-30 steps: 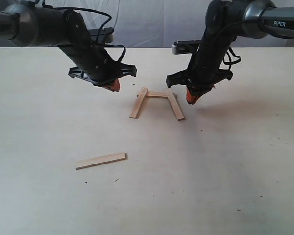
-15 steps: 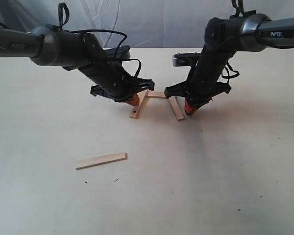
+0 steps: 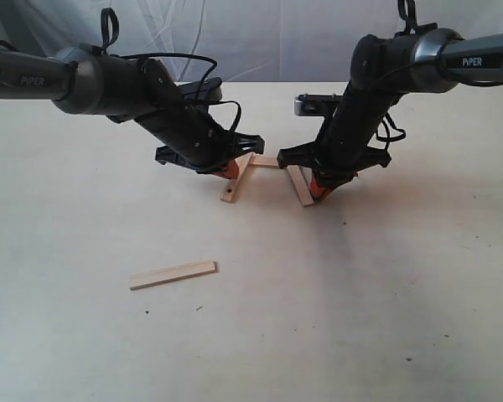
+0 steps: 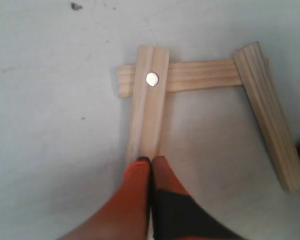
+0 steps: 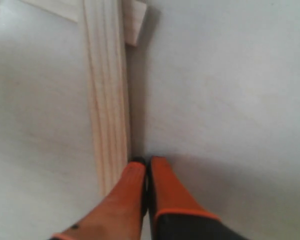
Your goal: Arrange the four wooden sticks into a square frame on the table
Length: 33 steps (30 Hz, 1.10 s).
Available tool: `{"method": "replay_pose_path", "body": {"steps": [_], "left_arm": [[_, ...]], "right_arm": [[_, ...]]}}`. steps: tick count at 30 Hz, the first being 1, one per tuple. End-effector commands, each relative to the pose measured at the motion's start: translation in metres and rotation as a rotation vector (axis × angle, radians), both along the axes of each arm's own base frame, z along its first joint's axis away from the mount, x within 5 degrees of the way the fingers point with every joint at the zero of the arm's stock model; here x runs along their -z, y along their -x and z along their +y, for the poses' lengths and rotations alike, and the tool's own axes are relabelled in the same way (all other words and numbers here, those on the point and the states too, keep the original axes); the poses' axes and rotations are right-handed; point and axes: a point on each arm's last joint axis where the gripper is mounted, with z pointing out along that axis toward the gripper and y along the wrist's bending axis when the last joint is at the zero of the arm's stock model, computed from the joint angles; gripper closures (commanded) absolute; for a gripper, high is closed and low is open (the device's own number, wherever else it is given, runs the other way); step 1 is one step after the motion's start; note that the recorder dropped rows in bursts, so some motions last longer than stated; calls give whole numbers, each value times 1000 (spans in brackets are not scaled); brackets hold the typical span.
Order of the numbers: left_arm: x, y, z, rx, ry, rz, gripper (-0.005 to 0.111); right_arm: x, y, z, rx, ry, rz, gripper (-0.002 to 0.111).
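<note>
Squaring to pale flat wooden cross strip (image 4: 200,76): my left gripper (image 4: 151,164), pinched empty, presses left side strip (image 4: 149,120); my right gripper (image 5: 147,164), pinched empty, flanks right side strip (image 5: 109,100).

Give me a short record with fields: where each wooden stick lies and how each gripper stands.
left stick: on the table, one end lying over the back stick
right stick: one end over the back stick's other end
fourth stick: lying alone, apart from the others
left gripper: shut, tips at the left stick's middle
right gripper: shut, tips beside the right stick's outer edge
progress: three sides laid, fourth side open
</note>
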Motion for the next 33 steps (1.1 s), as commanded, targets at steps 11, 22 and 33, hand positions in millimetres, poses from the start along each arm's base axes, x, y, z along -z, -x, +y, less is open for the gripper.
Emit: {"method": "replay_pose_path", "body": {"steps": [11, 22, 33], "left_arm": [[3, -2, 12, 27, -74, -17, 107], [24, 0, 24, -5, -110, 83, 107], [29, 3, 22, -3, -90, 134, 107]], "right_arm": [[-1, 3, 2, 14, -30, 29, 104], [-1, 6, 4, 28, -58, 65, 104], [-3, 4, 8, 66, -108, 58, 104]]}}
